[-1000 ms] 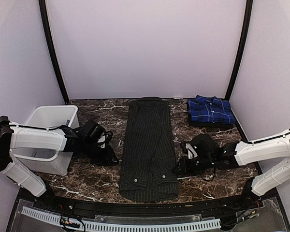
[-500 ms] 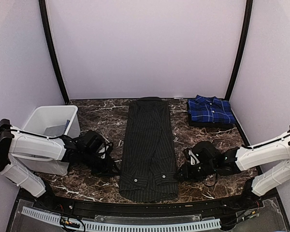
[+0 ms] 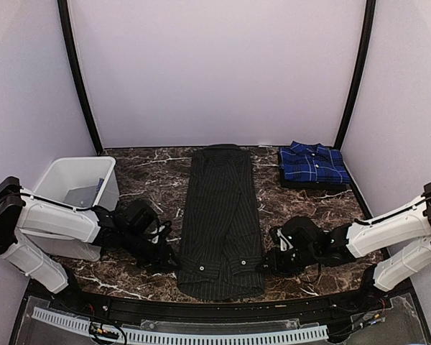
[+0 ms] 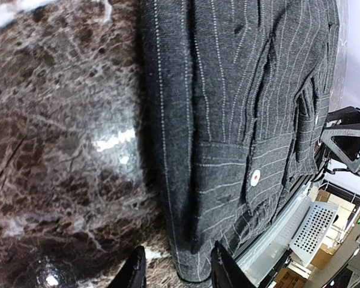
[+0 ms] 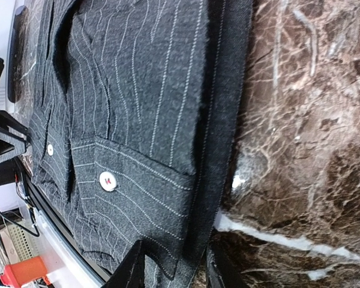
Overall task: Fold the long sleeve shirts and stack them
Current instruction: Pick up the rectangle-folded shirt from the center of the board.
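While the left gripper (image 4: 179, 273) is hovering with its jaws spread, a corner of the black pinstriped shirt (image 3: 220, 215) is lying between them; the right gripper (image 5: 171, 270), also spread, is straddling the opposite corner, and the plaid shirt (image 3: 313, 164) is lying well beyond it.

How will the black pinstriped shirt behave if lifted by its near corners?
Probably floppy: the black pinstriped shirt lies flat as a long folded strip, so its middle would likely sag between two holds. Likely light, its edge showing only thin layers. Pushed, it may slide or bunch on the glossy marble table.
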Controlling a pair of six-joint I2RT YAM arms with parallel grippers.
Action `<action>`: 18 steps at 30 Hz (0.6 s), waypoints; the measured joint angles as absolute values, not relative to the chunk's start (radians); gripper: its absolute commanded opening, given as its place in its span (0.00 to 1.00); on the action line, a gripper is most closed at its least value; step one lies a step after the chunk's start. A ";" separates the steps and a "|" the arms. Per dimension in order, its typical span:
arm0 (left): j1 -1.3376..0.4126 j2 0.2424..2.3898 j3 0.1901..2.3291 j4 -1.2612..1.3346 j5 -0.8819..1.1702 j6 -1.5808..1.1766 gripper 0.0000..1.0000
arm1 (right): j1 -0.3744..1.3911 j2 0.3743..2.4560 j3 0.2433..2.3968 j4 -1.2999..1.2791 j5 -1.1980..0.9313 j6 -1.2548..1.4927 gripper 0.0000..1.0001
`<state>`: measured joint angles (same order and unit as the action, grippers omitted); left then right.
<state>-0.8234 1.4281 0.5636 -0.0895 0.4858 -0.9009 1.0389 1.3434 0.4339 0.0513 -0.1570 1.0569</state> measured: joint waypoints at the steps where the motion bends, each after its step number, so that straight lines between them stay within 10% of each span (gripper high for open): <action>1: -0.823 1.435 0.562 -0.083 0.490 -0.902 0.36 | 1.042 1.343 0.432 0.055 -0.157 1.059 0.32; 18: -0.825 1.495 0.562 0.009 0.511 -0.937 0.25 | 1.047 1.356 0.419 0.102 -0.137 1.093 0.27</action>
